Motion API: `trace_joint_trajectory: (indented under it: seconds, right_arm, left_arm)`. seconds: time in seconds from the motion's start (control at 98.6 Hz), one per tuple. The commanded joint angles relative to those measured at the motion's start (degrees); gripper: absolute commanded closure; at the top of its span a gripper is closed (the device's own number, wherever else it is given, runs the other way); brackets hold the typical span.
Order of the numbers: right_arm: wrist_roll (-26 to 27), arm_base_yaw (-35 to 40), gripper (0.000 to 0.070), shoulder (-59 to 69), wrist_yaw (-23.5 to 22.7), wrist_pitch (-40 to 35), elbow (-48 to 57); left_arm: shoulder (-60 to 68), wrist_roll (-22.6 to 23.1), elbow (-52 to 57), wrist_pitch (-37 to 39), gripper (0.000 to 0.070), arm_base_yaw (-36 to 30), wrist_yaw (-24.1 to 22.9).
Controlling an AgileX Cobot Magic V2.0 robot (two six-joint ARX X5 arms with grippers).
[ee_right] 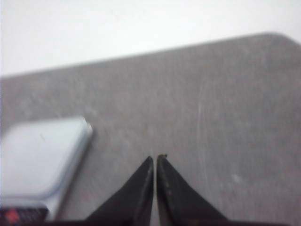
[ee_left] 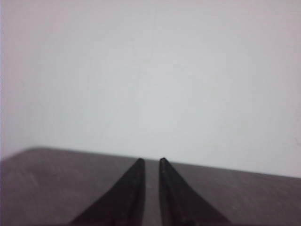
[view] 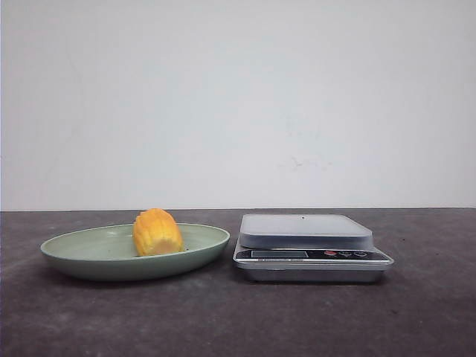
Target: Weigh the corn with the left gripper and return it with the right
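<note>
The corn (view: 157, 232), a short yellow-orange cob piece, lies in a shallow green plate (view: 74, 253) at the left of the table. A silver kitchen scale (view: 306, 230) stands just right of the plate, nothing on its pan. Neither arm shows in the front view. My left gripper (ee_left: 150, 161) is shut and empty, its two black fingers nearly together over bare dark table, facing the white wall. My right gripper (ee_right: 155, 157) is shut and empty, over bare table beside the scale (ee_right: 40, 155). The corn does not show in either wrist view.
The dark table top (view: 416, 320) runs back to a white wall (view: 238, 97). The scale's display and red buttons (view: 331, 253) face the front.
</note>
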Motion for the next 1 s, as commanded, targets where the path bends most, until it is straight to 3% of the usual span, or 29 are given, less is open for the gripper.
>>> trace_joint_trajectory:
  seconds: [0.0,0.162,0.294,0.375,0.548,0.669,0.71,0.832,0.994]
  right_arm:
    - [1.29,0.20,0.0697,1.53,0.00,-0.17,3.98]
    - [2.73,0.20,0.0697,9.14,-0.72,-1.90,13.49]
    - [2.56,0.20,0.0697,17.20,-2.67,-3.78,21.51]
    - [2.05,0.22,0.0697,22.01,-3.34,-4.22,25.92]
    - [0.61,0.39,0.0697,29.22,-5.29,-4.22,33.05]
    - [0.22,0.63,0.0690,32.33,-7.17,-4.35,36.37]
    - [-0.26,0.63,0.0662,33.29,-8.09,-4.68,37.31]
    - [-0.33,0.63,0.0442,35.80,-10.71,-6.16,39.41]
    - [-1.11,0.63,0.0431,37.24,-11.50,-8.33,40.11]
  left_arm:
    - [0.72,-3.23,3.45,-2.78,0.0684,0.00,1.57]
    - [8.11,-4.04,12.37,-8.09,0.0684,0.00,3.15]
    - [17.99,-7.98,23.34,-17.11,0.0684,0.00,4.35]
    - [24.50,-7.74,30.34,-21.59,0.0684,0.00,6.43]
    - [33.83,-7.93,41.33,-22.34,0.0684,0.00,12.57]
    - [36.50,-7.98,44.28,-22.21,0.0689,0.00,13.05]
    - [37.46,-8.33,44.74,-22.23,0.0689,0.00,12.33]
    - [39.60,-9.01,44.98,-22.47,0.0683,-0.39,12.61]
    - [40.59,-7.52,44.98,-24.74,0.0658,-1.75,14.99]
